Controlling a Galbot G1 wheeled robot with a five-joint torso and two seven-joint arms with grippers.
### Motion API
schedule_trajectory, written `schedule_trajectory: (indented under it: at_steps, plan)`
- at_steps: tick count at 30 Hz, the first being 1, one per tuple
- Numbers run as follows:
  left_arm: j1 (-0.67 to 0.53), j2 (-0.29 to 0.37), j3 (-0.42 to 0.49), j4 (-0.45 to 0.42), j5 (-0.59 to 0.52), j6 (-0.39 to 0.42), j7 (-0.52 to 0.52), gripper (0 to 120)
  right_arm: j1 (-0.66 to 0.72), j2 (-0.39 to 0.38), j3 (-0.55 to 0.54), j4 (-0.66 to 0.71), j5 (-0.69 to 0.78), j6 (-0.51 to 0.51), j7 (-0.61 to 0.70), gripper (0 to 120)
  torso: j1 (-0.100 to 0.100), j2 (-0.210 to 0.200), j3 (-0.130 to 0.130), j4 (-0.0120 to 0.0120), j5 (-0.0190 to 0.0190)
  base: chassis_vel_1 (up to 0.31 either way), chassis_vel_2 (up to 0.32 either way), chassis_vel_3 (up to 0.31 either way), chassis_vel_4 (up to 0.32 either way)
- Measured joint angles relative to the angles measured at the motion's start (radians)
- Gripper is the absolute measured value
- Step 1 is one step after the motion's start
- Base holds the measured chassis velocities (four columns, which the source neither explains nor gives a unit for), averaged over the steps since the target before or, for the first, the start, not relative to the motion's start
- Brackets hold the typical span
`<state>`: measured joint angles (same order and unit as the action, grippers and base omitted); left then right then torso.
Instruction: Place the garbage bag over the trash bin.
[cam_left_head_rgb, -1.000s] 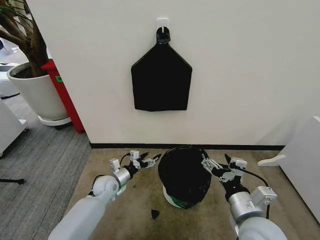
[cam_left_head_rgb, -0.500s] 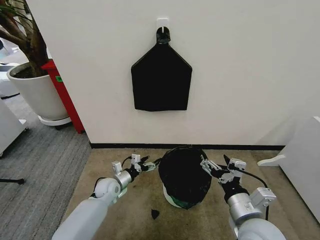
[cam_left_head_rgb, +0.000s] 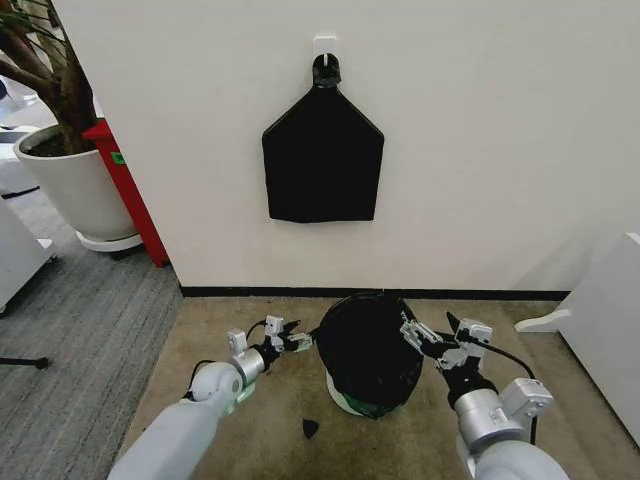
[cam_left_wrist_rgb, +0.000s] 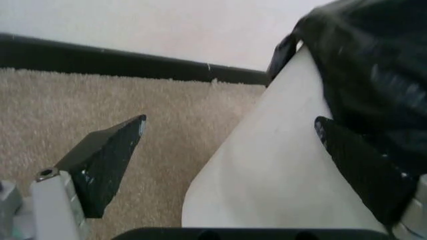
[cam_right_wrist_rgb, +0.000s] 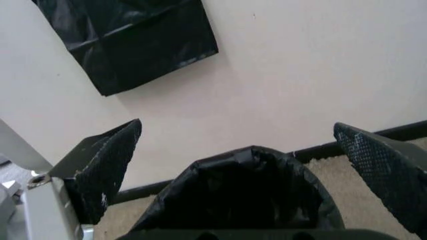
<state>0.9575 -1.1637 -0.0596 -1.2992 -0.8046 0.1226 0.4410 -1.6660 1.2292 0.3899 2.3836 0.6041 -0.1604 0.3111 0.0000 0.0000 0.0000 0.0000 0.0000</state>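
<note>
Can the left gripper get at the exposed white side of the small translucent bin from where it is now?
Probably yes: the open left gripper sits beside the small white translucent plastic bin, below the crinkled black bag, nothing between.

One garbage bag (cam_left_head_rgb: 368, 345), one trash bin (cam_left_head_rgb: 345, 398), one hanging black bundle (cam_left_head_rgb: 322, 160), two end effectors.

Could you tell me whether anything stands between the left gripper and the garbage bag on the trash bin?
Nothing visible does. The left gripper, fingers open, sits right at the left side of the trash bin, with bare carpet beside it. The garbage bag already drapes over the bin, its edge hanging just above one fingertip.
</note>
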Motion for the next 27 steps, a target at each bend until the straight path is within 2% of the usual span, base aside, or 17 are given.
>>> schedule_trajectory:
  at_steps: [6, 12, 21, 27]
  plan:
    - [0.009, -0.012, -0.005, 0.006, 0.016, -0.014, 0.004, 100, -0.013, 0.002, 0.003, 0.007, -0.004, 0.0, -0.001, 100, 0.0, 0.0, 0.0, 0.0, -0.0001, 0.0, 0.0, 0.0, 0.0]
    - [0.036, 0.036, -0.049, -0.072, -0.018, 0.001, -0.019, 100, -0.011, 0.015, -0.012, 0.008, -0.012, 0.0, -0.004, 100, 0.0, 0.0, 0.0, 0.0001, 0.0001, 0.0, 0.0, 0.0, 0.0]
    - [0.05, 0.083, -0.068, -0.166, -0.078, 0.021, -0.058, 100, -0.014, 0.025, -0.016, 0.006, -0.024, 0.003, -0.007, 100, 0.0, 0.0, 0.0, 0.0, -0.0001, 0.0, 0.0, 0.0, 0.0]
    - [0.123, 0.149, -0.09, -0.353, -0.16, 0.02, -0.213, 100, -0.07, 0.039, 0.018, 0.007, -0.047, 0.03, -0.031, 100, 0.0, 0.0, 0.0, -0.0002, -0.0001, 0.0, 0.0, 0.0, 0.0]
